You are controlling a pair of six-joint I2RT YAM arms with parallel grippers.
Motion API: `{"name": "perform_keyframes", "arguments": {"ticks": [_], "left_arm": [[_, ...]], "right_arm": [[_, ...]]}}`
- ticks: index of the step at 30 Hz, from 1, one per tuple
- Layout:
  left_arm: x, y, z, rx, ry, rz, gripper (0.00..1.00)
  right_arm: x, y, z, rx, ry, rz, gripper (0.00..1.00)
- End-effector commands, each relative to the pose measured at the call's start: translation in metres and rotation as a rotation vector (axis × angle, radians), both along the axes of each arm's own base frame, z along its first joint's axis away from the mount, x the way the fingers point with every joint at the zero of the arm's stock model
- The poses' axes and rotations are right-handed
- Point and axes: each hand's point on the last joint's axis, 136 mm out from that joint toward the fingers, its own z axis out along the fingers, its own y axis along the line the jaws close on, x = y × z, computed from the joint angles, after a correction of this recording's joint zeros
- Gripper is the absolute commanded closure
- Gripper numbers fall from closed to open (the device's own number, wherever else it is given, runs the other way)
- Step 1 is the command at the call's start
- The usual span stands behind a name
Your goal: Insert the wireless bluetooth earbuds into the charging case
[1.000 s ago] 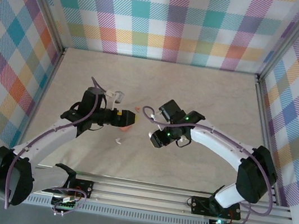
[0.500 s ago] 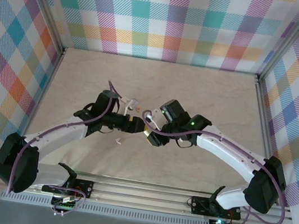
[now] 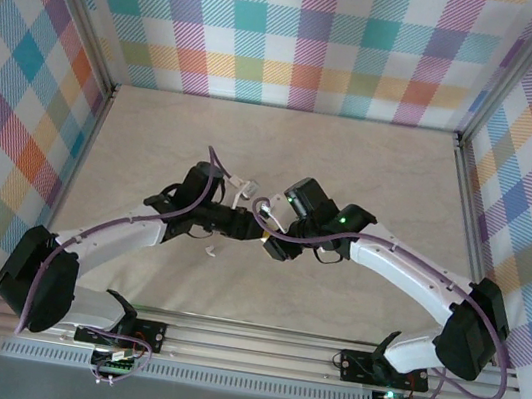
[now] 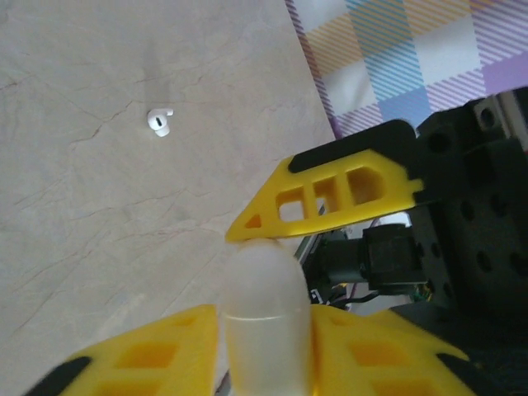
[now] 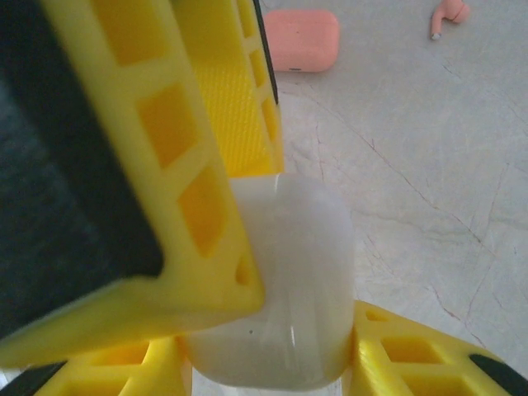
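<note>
A white charging case point(image 5: 285, 280) hangs above the table, closed, with its lid seam showing. My right gripper point(image 5: 272, 363) is shut on it from both sides. My left gripper point(image 4: 264, 330) is shut on the same white case point(image 4: 264, 318) from the other end. The two grippers meet mid-table, left gripper point(image 3: 242, 222) against right gripper point(image 3: 273, 246). On the table lie a white earbud point(image 4: 159, 122), a reddish-orange earbud point(image 5: 448, 12) and a closed reddish-orange case point(image 5: 304, 40). Another white earbud point(image 3: 212, 250) lies just in front of the left arm.
The marble table top point(image 3: 373, 166) is walled by checked panels and aluminium rails point(image 3: 322, 355). Purple cables loop off both wrists.
My left gripper has swung right to meet the right gripper and now grips the white case with it. The right gripper shifted slightly left, then held still.
</note>
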Motion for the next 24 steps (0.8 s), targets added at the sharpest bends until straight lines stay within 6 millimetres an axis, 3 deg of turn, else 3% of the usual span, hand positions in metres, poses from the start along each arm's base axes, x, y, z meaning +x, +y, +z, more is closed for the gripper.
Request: {"name": "perform_keyframes", "arguments": {"ticks": [1, 3, 5, 8, 11, 15, 21, 24], "left_arm": [[0.006, -0.004, 0.013, -0.014, -0.044, 0.003, 0.79], [0.009, -0.001, 0.014, -0.006, -0.069, 0.023, 0.84], [0.014, 0.004, 0.015, 0.006, -0.104, 0.056, 0.86], [0.029, 0.022, 0.023, 0.006, -0.170, 0.154, 0.85], [0.043, 0.043, 0.044, -0.055, -0.245, 0.242, 0.87], [0.048, 0.063, 0.084, -0.133, -0.374, 0.310, 0.88], [0.025, 0.078, 0.148, -0.285, -0.574, 0.351, 0.88], [0.012, 0.081, 0.173, -0.396, -0.613, 0.351, 0.88]], "right_arm": [[0.004, 0.002, 0.021, 0.037, -0.064, 0.002, 0.53], [0.009, -0.001, 0.026, 0.054, -0.092, -0.036, 0.39], [0.012, -0.001, 0.039, 0.104, -0.110, -0.063, 0.34], [0.017, -0.004, 0.075, 0.259, -0.078, -0.159, 0.25], [0.021, -0.007, 0.117, 0.441, -0.028, -0.224, 0.16], [0.024, -0.006, 0.157, 0.680, 0.096, -0.252, 0.15], [0.023, 0.017, 0.202, 0.923, 0.268, -0.141, 0.15], [0.026, 0.028, 0.213, 0.995, 0.320, -0.098, 0.16]]}}
